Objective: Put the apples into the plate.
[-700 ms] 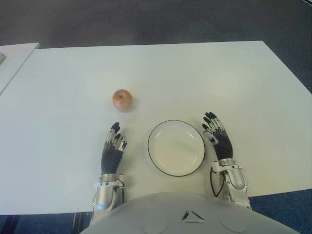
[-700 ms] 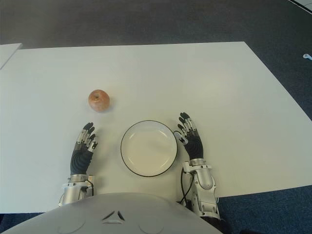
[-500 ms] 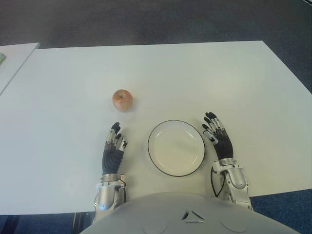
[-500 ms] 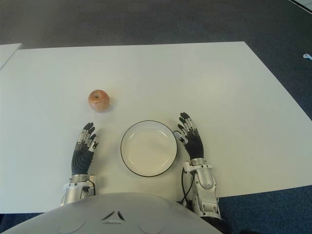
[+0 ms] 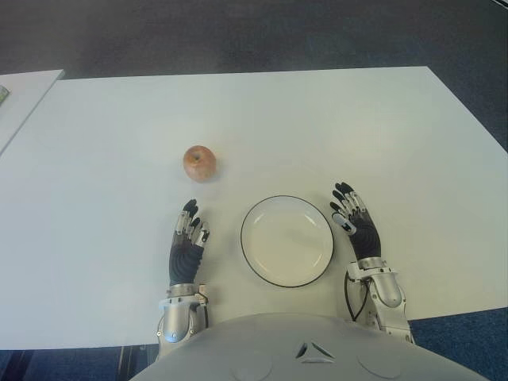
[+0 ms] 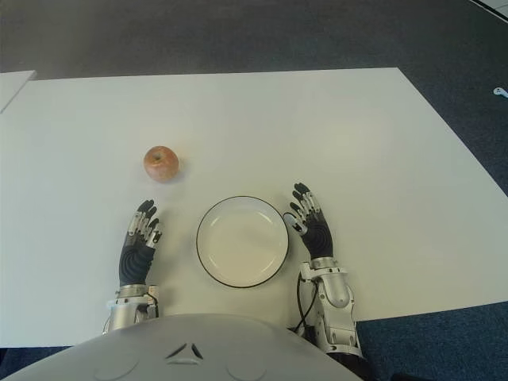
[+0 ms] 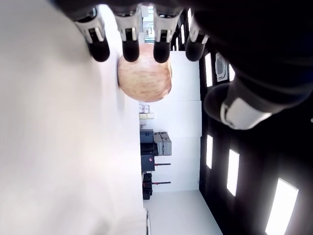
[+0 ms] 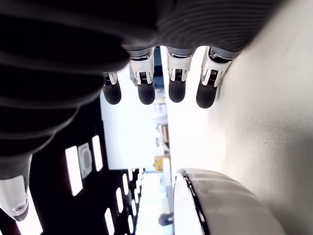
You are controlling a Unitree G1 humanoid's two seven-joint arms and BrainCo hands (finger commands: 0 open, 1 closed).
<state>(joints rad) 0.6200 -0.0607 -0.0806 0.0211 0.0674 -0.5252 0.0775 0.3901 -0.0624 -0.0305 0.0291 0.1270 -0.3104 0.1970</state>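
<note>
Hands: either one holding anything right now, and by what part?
Nothing is held. The left hand and right hand are open, flanking the plate. The apple sits on the table, beyond the left fingertips, untouched.

The plate sits on the surface near the robot's edge, roughly centred before the body. The apple lies on the surface at about 10 o'clock from the plate, apart from it and farther from the robot. The left robot hand shows at 9 o'clock of the plate, just beside its rim, fingers extended toward 12 o'clock; the apple is at 12 o'clock from this hand, a short gap between them. The right robot hand shows at 3 o'clock of the plate, close beside its rim, fingers likewise extended and holding nothing.
</note>
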